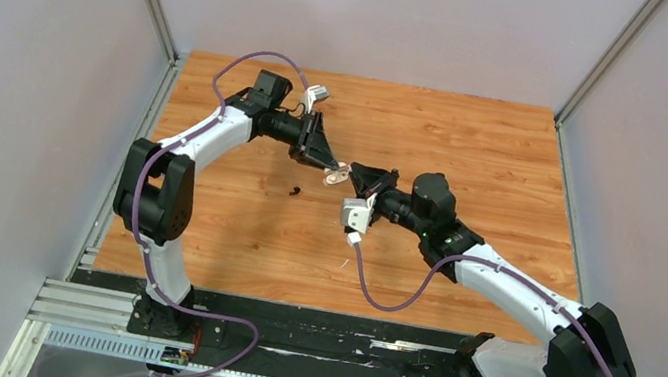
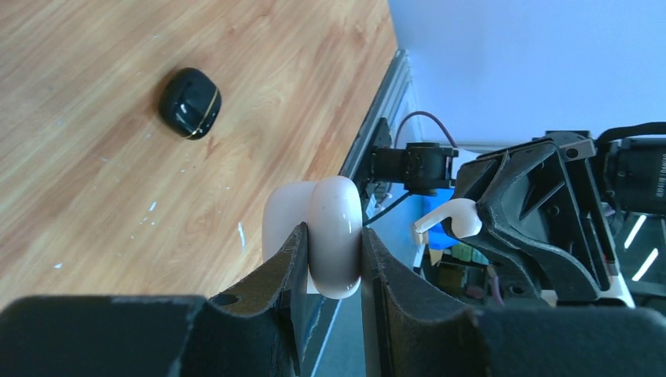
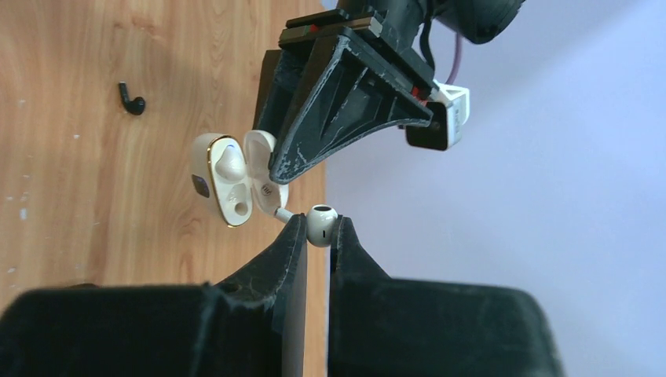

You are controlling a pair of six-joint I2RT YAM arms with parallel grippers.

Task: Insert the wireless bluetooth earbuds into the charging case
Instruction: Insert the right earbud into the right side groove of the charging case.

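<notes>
My left gripper (image 2: pixel 334 232) is shut on the open white charging case (image 2: pixel 330 236) and holds it above the table. In the right wrist view the case (image 3: pixel 232 186) shows its gold-rimmed inside, with one white earbud (image 3: pixel 230 162) seated in it. My right gripper (image 3: pixel 318 224) is shut on a second white earbud (image 3: pixel 320 224), whose stem tip is right at the case's lid. In the top view both grippers meet mid-table, left (image 1: pixel 331 168) and right (image 1: pixel 355 174). A black earbud (image 3: pixel 132 100) lies loose on the wood.
A closed black case (image 2: pixel 190 103) lies on the wooden table (image 1: pixel 478 151) below the left gripper. Grey walls stand on three sides. A metal rail (image 1: pixel 123 186) runs along the table's left edge.
</notes>
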